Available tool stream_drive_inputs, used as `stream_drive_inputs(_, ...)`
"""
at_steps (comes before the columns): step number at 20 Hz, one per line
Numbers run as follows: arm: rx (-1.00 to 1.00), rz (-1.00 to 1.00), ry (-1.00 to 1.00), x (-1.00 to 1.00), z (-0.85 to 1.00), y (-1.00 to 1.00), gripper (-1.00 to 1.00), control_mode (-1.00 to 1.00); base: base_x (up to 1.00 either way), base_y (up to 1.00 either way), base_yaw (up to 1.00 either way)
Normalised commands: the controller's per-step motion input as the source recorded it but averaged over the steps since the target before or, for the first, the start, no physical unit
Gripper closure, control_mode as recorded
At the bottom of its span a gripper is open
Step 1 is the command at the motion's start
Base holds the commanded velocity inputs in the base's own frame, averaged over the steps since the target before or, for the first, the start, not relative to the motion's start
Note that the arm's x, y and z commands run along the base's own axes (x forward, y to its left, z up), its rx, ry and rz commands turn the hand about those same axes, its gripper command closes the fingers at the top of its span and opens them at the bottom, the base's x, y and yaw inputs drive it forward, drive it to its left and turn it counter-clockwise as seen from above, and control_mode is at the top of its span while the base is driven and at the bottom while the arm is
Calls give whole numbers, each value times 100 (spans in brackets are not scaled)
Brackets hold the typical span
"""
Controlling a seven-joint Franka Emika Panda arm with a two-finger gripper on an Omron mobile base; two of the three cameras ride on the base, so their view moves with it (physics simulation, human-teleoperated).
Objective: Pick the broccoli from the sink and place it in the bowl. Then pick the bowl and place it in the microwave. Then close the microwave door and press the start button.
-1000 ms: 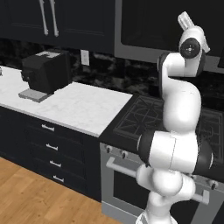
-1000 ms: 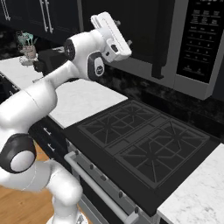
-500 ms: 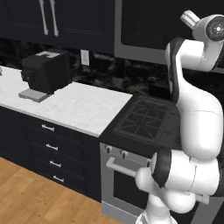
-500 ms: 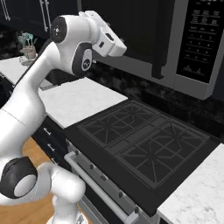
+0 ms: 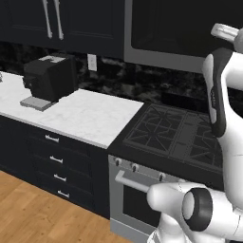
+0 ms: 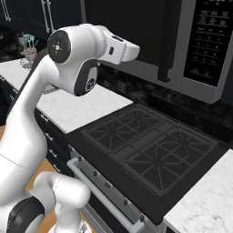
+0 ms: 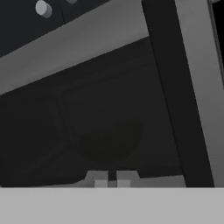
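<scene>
Looks like we're nearly done: the big grey-framed microwave door with the black glass window [image 6: 148, 27] sits flush against the large dark wall-mounted microwave [image 6: 200, 84], so it looks closed to us. Through the glass there's a dim round shape [image 7: 111, 142], probably the wide wooden bowl, with the broccoli presumably in it. Our two-finger hand [image 7: 112, 183] is pinched narrow, holding nothing, facing the door. We'd say only the start button on the dark button panel [image 6: 210, 41] is left.

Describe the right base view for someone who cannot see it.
A white robot arm reaches up towards the closed door of a dark wall-mounted microwave, whose button panel sits on the right. Below lie a black gas stove and white marble counter.
</scene>
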Motion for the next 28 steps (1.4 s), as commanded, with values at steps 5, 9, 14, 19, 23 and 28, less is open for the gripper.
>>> stream_drive_inputs(5, -19, -5, -5, -26, -7, -3, 100, -100, 0, 0, 0)
stream_drive_inputs(9, -6, -8, -8, -1, -42, -23, 100, -100, 0, 0, 0)
stream_drive_inputs(14, 0, -2, -15, -15, -9, -26, 100, -100, 0, 0, 0)
stream_drive_inputs(19, 0, 0, -1, 0, -20, -13, 100, -100, 0, 0, 0)
stream_drive_inputs(23, 0, 0, 0, 0, -10, -7, 100, -100, 0, 0, 0)
stream_drive_inputs(28, 0, 0, 0, -3, 0, -7, 100, -100, 0, 0, 0)
